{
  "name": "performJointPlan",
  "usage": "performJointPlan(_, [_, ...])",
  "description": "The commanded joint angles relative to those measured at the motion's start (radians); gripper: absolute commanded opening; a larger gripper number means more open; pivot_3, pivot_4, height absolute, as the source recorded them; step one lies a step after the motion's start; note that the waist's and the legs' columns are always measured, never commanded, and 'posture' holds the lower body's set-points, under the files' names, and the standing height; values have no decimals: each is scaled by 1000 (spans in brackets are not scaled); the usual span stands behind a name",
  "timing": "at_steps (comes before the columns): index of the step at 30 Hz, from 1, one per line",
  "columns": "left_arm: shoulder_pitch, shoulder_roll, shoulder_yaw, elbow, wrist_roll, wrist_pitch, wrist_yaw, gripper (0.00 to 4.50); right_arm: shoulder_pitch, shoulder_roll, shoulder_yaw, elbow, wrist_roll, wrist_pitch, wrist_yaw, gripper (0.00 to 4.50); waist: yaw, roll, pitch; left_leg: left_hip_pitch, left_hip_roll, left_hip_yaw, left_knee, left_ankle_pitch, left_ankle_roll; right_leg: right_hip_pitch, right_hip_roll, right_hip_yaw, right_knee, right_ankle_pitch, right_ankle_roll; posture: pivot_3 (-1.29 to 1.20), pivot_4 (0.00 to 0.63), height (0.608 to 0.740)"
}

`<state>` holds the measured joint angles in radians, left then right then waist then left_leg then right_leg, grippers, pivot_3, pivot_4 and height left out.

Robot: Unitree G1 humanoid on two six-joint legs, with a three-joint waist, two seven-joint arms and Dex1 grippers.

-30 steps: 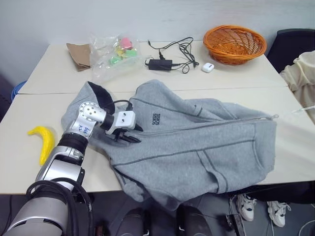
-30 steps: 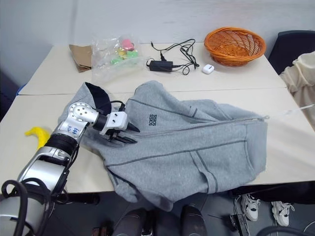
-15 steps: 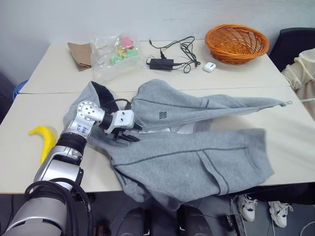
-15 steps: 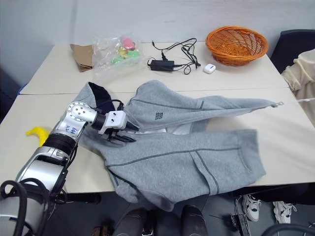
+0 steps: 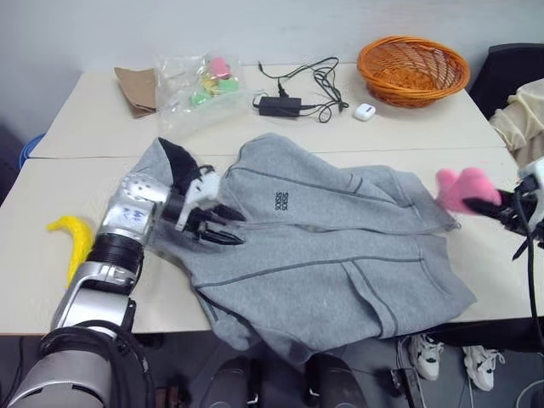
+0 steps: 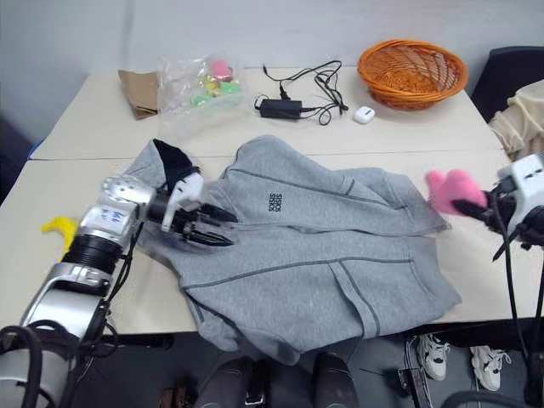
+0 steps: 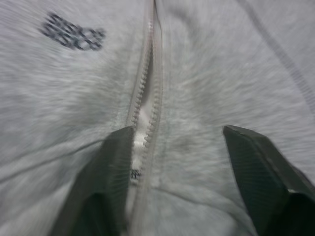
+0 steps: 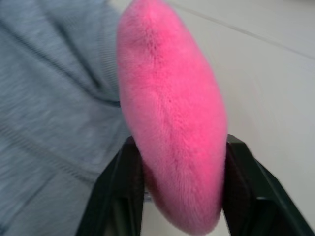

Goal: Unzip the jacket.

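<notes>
Left eye view: jacket (image 5: 340,246) spread across near table (image 5: 51,306), sleeve overhanging front edge, hood toward robot's left. Left gripper (image 5: 223,228) reaching in from left with forearm low over tabletop, pointed rightward and slightly down at collar area beside chest logo (image 5: 281,201), fingers spread and holding nothing. Right gripper (image 6: 476,210) entering from right edge, pointed leftward toward hem end of jacket, clamped on pink fuzzy object (image 6: 452,188) hovering just above fabric corner. Behind, on far table: orange basket (image 5: 413,71), black charger with cable (image 5: 293,95), clear bag of coloured items (image 5: 197,89). Banana (image 5: 75,242) on near table, left of forearm. Left wrist view: zipper (image 7: 145,96) visible, teeth parted with pale lining between, running away from gap between the two fingers (image 7: 110,182). Right wrist view: pink fuzzy object pressed between both fingers (image 8: 123,191), grey fleece on one side, bare tabletop on the other.
</notes>
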<state>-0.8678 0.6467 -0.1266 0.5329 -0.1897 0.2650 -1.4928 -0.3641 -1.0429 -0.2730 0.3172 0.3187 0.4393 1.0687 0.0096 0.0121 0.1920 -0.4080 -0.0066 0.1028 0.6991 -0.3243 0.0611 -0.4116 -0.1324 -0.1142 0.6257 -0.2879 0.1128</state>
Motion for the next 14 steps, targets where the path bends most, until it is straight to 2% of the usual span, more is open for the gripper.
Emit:
performJointPlan(1, [31,83,98,-170,-113,182,-4,4291,117,-99,-92,-156,49,43,104,3216,7,0,0,0,0,0,0,0,0,1,0,0,0,0,1,0,150,740])
performJointPlan(2, [56,121,125,-225,-142,235,-6,4500,164,-122,-126,-190,68,61,141,3614,8,0,0,1,0,0,0,0,1,1,0,1,0,1,1,0,150,740])
performJointPlan(5, [162,253,213,-364,-209,335,-18,4500,313,-175,-255,-283,113,92,272,4478,4,0,0,4,0,0,0,0,1,3,0,3,0,1,2,0,150,740])
performJointPlan(9, [364,434,361,-503,-274,406,-40,4500,470,-195,-442,-345,132,95,412,4478,-2,-2,0,5,2,-1,-1,-1,-1,5,-1,8,-2,1,1,0,150,740])
performJointPlan(14, [590,527,549,-568,-301,400,-9,4500,521,-197,-573,-351,159,150,470,4478,-11,-2,0,7,2,-2,-2,-2,-2,6,-8,8,-5,0,-1,0,150,740])
